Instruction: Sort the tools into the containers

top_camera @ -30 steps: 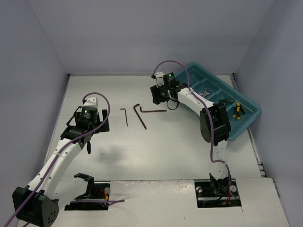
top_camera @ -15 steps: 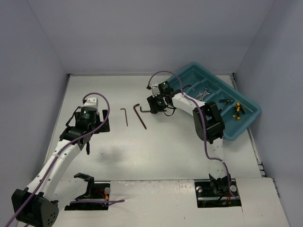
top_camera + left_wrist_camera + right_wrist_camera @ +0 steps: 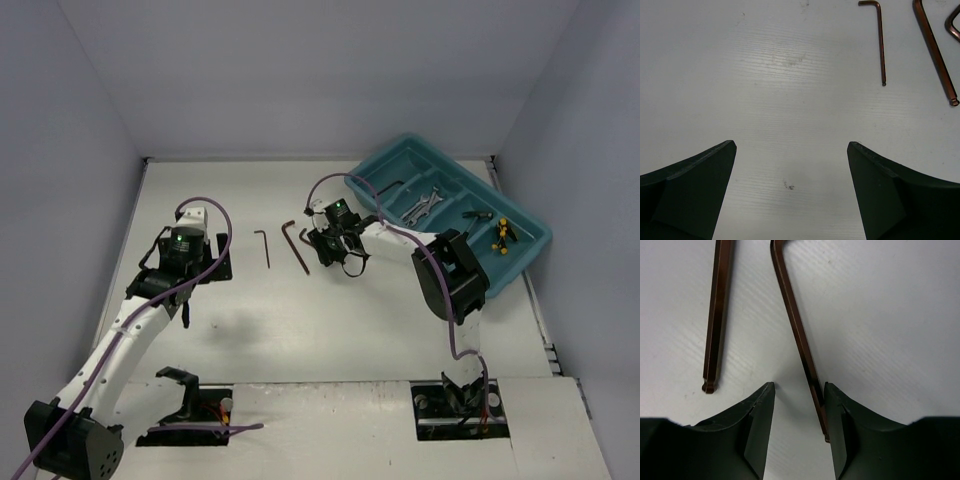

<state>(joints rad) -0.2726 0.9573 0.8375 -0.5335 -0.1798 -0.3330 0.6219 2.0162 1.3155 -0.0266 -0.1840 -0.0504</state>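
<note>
Left hand [image 3: 791,144]: fingers wide apart over bare bench [image 3: 765,75].
Right hand [image 3: 799,387]: fingers narrowly apart, straddling a hex key [image 3: 795,330]; not clamped.
Tray [image 3: 519,263]: bench's 2 o'clock, holding wrenches [image 3: 425,203].

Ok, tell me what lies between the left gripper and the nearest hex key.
Only bare table, faintly scuffed, separates the left gripper from the nearest hex key; the left wrist view shows it.

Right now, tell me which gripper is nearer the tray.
Right. The right gripper sits close to the tray's left end; the left gripper is much farther left.
</note>
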